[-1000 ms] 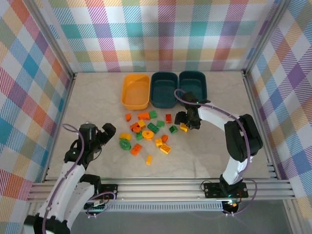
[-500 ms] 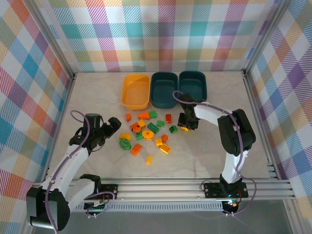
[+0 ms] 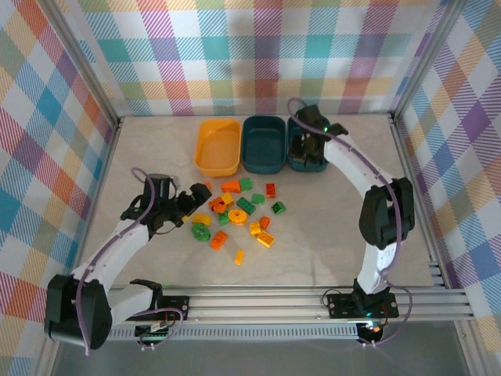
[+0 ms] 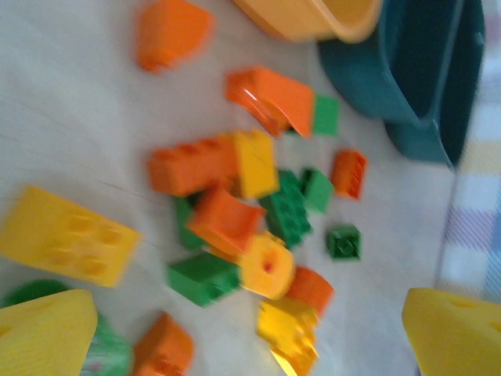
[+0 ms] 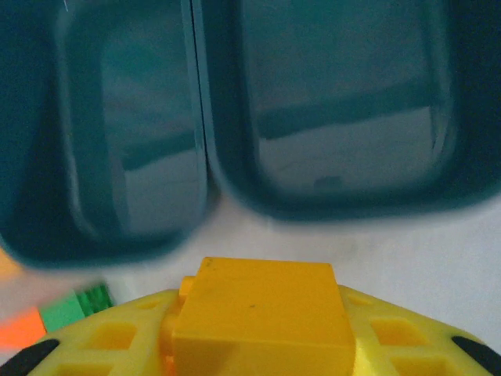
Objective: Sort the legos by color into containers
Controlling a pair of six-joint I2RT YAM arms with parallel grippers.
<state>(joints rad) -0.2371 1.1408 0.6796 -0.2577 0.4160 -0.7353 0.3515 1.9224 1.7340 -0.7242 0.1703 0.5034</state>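
The right fingers (image 3: 307, 149) are clamped on a yellow brick (image 5: 262, 313), which sits square between the two yellow pads (image 5: 109, 345) in the right wrist view. From above, they hang over the 6 o'clock end of the right teal tub (image 3: 316, 125). The middle teal tub (image 3: 263, 133) touches it on its 9 o'clock side, and the yellow-orange tub (image 3: 218, 146) stands just beside that one, further toward 9 o'clock. The right wrist view looks into both teal tubs, and their floors look bare.

The rest of the legos (image 3: 231, 186) lie loose on the tabletop (image 3: 337, 235), a scatter of green, orange and yellow pieces at 6 o'clock from the tubs. The left fingers (image 3: 192, 202) are at the 9 o'clock edge of this scatter, spread apart and gripping nothing. In the left wrist view their yellow tips (image 4: 47, 337) frame the pile, with a long yellow studded brick (image 4: 66, 235) lying near the tip on the left.
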